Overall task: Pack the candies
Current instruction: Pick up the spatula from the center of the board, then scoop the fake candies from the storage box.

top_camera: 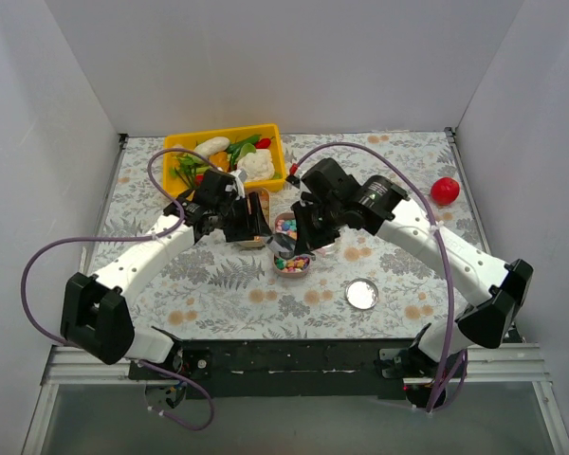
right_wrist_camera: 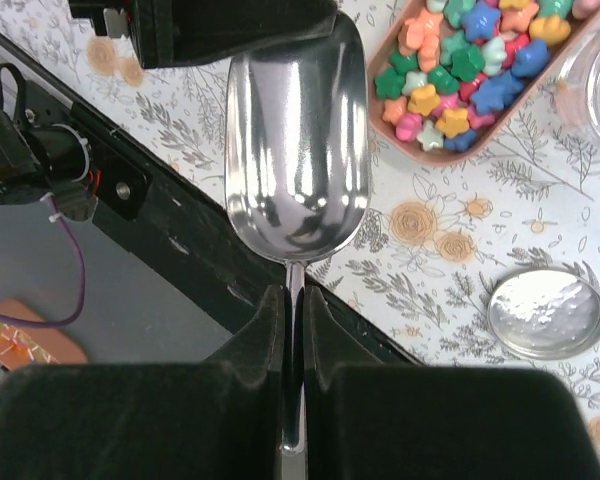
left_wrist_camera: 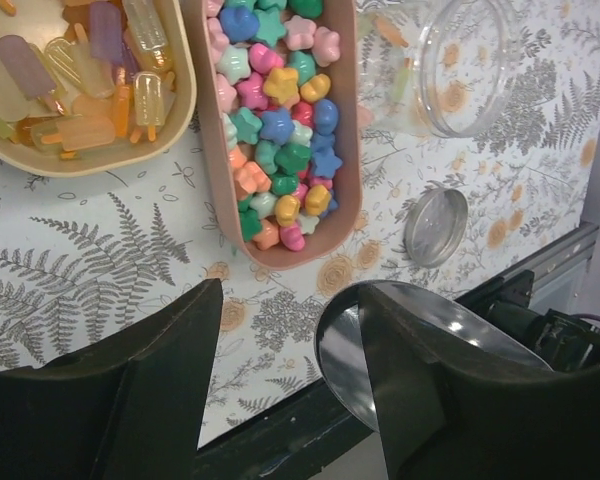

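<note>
The right tool (right_wrist_camera: 293, 300) pinches the thin handle of a shiny metal scoop (right_wrist_camera: 295, 170); the left tool (left_wrist_camera: 288, 300) gapes wide, empty, near glossy star-shaped candies (left_wrist_camera: 275, 130) in an oblong pink dish (left_wrist_camera: 347, 100).

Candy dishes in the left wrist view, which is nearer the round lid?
The pink oblong dish of bright star-shaped candies; the lid lies beside it, the cream bowl of pale popsicle candies on its far side.
</note>
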